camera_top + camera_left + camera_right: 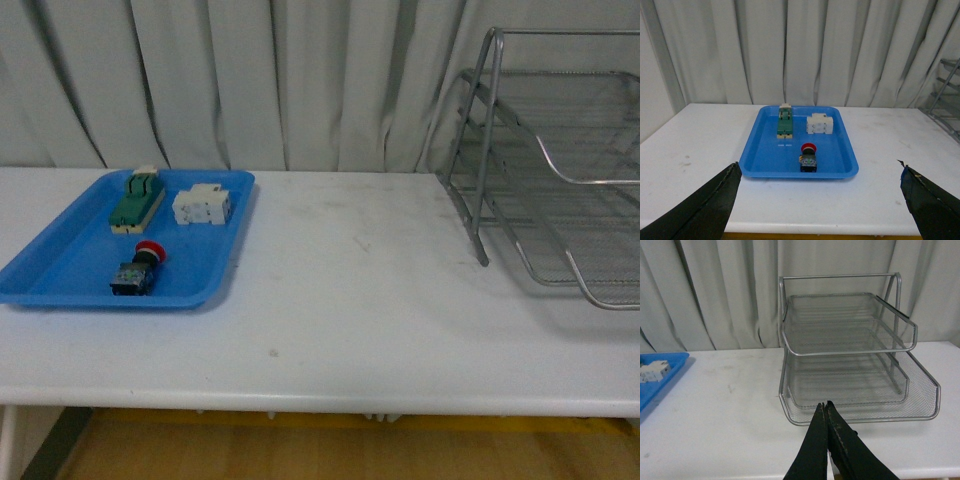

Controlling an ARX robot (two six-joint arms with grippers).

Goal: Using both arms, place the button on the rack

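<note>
Front view: white surface [350, 300] runs full width w/ a pale curtain [250, 80] hanging behind it. Wire-mesh rack [600, 235] stands at the far right, silver tube frame, tiers stacked, partly cut off by the frame edge. Blue tray [70, 265] lies flat at the left end, well apart from the rack.

Left tool [819, 166] is spread wide, nothing between its fingers, looking toward the tray's near rim from short of the surface edge. Right tool [826, 405] is pinched narrow, tips together, holding nothing, just in front of the rack's bottom tier.

Inside the tray: green switch [137, 203] at the back, long side running front-to-back. White block [203, 206] sits just beside it on the right, not touching. Button [139, 270] lies on its side nearer the tray's front rim, red cap pointing back toward the green switch, dark body toward the robot. It is apart from both other parts and from the tray walls.
</note>
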